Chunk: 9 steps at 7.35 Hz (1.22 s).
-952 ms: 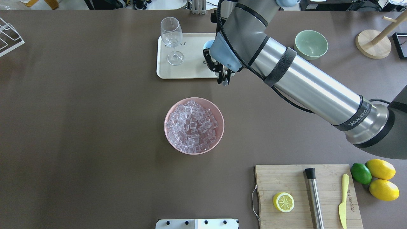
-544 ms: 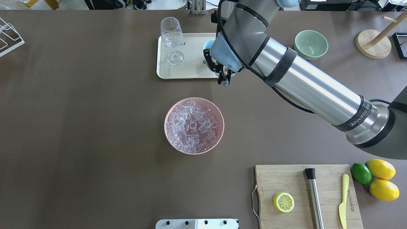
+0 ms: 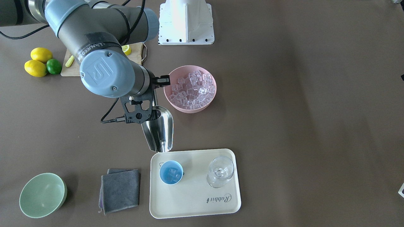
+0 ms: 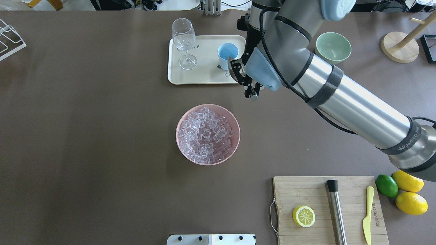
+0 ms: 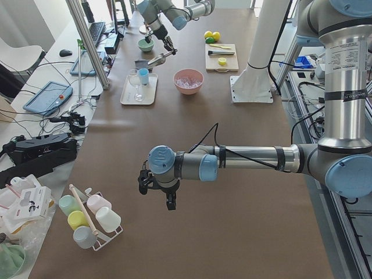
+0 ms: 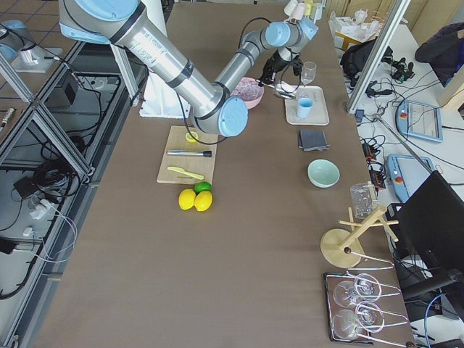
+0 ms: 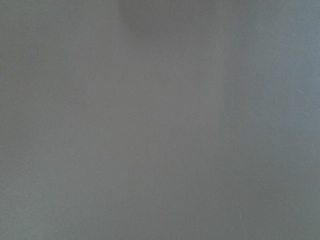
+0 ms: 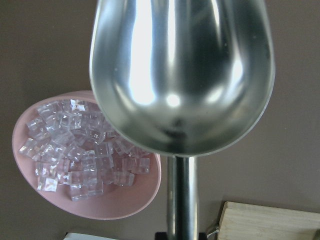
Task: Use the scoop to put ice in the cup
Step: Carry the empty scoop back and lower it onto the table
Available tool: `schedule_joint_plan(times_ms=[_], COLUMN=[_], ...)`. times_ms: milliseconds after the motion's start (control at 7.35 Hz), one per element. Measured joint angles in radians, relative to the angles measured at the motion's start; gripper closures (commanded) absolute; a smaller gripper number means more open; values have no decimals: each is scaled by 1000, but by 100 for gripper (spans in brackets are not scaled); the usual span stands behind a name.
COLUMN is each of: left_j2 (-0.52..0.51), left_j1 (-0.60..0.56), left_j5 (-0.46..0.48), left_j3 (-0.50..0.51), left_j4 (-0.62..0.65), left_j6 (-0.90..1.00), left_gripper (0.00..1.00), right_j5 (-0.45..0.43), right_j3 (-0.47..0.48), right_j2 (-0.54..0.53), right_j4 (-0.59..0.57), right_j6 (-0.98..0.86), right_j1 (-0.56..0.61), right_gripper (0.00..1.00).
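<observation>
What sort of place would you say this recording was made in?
Probably a robotics lab staged as a drinks counter: a tablet and loose cables beside the table, aluminium framing, and a pink bowl of ice cubes.

The tray (image 3: 189,201) reads "Rabbit"; the right arm's band (image 4: 407,144) reads "WANJEED".

Open bench (image 3: 300,110) separates pink bowl (image 3: 189,109) from tray (image 3: 195,201); the scoop (image 3: 158,129) occupies that gap. A wine glass (image 3: 221,171) stands near the cup (image 3: 170,172), apart; cloth (image 3: 120,190) flanks the tray.
</observation>
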Motion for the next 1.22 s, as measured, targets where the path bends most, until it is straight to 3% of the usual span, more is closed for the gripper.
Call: schedule_joint_plan(times_ms=[272,544,816,1224], left_j2=[-5,-9,-8,-4], left_j1=[20,31,30,33], left_j5=[3,4,5,0], left_j3=[41,58,56,23], left_j4=[-2,-6,-5,0], left_j6=[0,0,0,-6], left_gripper=[2,2,2,2], right_j5=[-51,-121,-179,-264], right_j3=[265,438,503,522], right_j2=[-191,-362,-479,-669], right_j4=[-8,-4,33,317], right_j6=[12,20,37,186], right_j1=[-4,-17,-41,-71], right_gripper=[100,100,100,100])
